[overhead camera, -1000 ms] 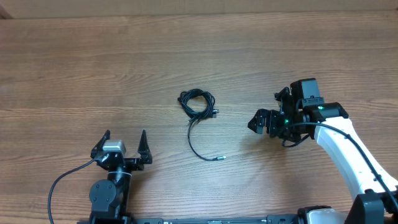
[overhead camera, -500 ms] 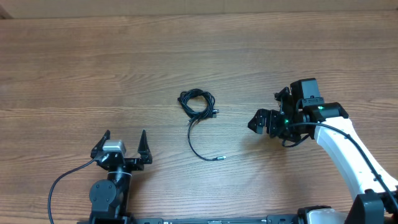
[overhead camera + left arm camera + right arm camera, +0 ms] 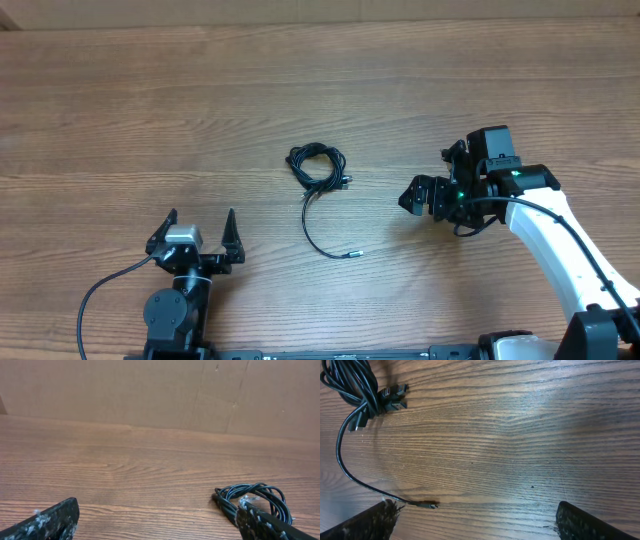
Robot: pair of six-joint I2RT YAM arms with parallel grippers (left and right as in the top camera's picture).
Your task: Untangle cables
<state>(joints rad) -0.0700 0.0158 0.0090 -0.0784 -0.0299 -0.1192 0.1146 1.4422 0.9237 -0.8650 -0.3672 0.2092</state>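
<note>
The cables (image 3: 318,166) lie as a small black coiled bundle on the wooden table (image 3: 120,110). One loose tail curves toward the front and ends in a silvery plug tip (image 3: 350,254). My left gripper (image 3: 200,218) stands open at the front left, well short of the bundle, with nothing between its fingers. In the left wrist view the bundle (image 3: 252,497) lies just beyond the right finger (image 3: 265,525). My right gripper (image 3: 408,197) is open to the right of the cables, pointing mostly down at the table. The right wrist view shows the bundle (image 3: 355,385) at top left and the plug tip (image 3: 427,505) near the left finger (image 3: 370,522).
A cardboard-coloured wall (image 3: 150,390) stands behind the table's far edge. The left arm's own thick black wire (image 3: 95,295) loops at the front left. The right arm's white link (image 3: 560,250) stretches to the front right corner.
</note>
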